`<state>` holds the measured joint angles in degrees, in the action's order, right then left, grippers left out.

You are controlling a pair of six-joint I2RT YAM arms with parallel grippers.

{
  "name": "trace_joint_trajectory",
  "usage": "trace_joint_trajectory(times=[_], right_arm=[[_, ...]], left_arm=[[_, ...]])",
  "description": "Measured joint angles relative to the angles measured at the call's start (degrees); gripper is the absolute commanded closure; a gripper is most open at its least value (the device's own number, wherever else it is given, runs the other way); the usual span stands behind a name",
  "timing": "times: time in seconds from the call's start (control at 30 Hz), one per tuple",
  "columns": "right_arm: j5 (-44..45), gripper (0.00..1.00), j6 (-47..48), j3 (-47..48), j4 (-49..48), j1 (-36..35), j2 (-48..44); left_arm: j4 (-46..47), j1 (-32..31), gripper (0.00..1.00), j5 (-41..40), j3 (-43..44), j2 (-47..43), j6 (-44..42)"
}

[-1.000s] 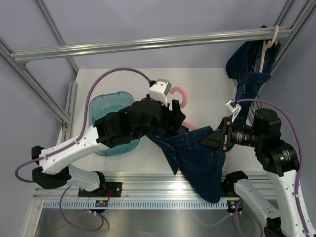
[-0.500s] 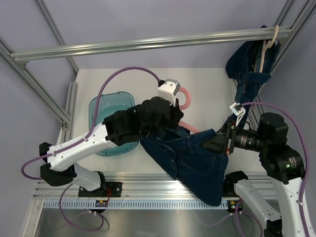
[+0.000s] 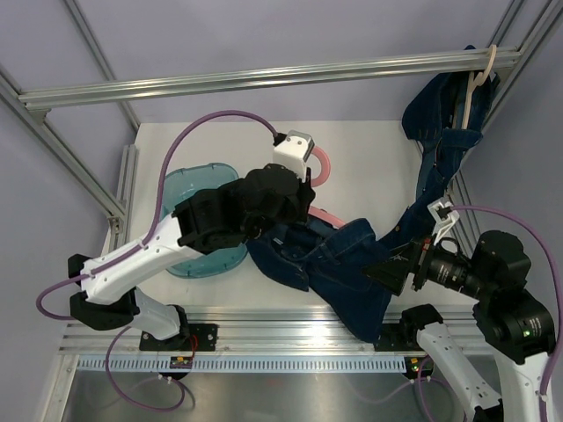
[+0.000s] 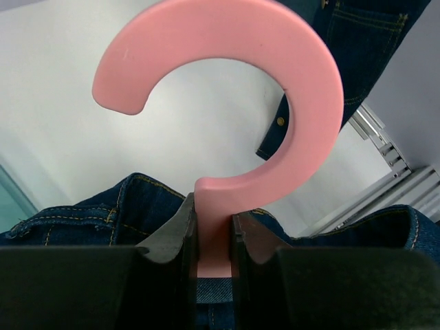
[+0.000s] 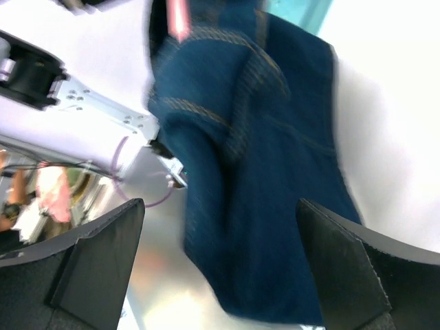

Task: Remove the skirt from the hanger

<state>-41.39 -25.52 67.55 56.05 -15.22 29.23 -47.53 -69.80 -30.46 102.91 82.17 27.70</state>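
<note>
The pink hanger has its neck clamped between my left gripper's fingers, with the hook curling up beyond them. In the top view the hook pokes out past the left wrist. The dark denim skirt hangs bunched above the table under the left arm, its hem trailing over the front edge. Its waistband sits just under the hanger neck. My right gripper is at the skirt's right edge, jaws wide apart. In the right wrist view the blurred skirt lies beyond the open right gripper, untouched.
A teal bowl sits on the table's left side, partly under the left arm. A second denim garment hangs from a cream hanger on the overhead rail at the back right. Frame posts stand at both sides.
My right gripper has opened, let go of the skirt and drawn back to the right. The left gripper has shut on the hanger's neck. The skirt has slackened and shifted slightly to the left.
</note>
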Motion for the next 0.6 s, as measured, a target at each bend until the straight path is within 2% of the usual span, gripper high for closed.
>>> trace_joint_trajectory(times=[0.23,0.3,0.4,0.43,0.5,0.53,0.6], right_arm=[[7.6,0.01,5.1,-0.3,4.1,-0.1,-2.0],[9.2,0.05,6.3,-0.4,4.9,-0.1,-2.6],[10.5,0.26,7.7,-0.8,5.3,-0.1,-3.9],[10.5,0.43,8.2,-1.0,5.4,-0.1,-4.4],[10.5,0.64,8.7,-1.3,5.2,-0.1,-5.1],[10.5,0.82,8.7,-1.4,5.2,-0.1,-5.4],[10.4,0.96,8.7,-1.5,5.0,-0.1,-5.9]], left_arm=[[-3.6,0.2,1.00,-1.5,7.2,0.1,-1.0],[-4.0,0.5,1.00,-1.6,8.2,0.1,-1.0],[-5.0,0.7,1.00,-1.6,8.9,0.1,-0.9],[-5.3,0.7,1.00,-1.6,9.0,0.1,-0.9],[-5.9,0.8,1.00,-1.5,9.1,0.2,-0.9],[-6.1,0.9,1.00,-1.6,9.2,0.2,-0.9],[-6.2,1.0,1.00,-1.6,9.3,0.3,-0.9]])
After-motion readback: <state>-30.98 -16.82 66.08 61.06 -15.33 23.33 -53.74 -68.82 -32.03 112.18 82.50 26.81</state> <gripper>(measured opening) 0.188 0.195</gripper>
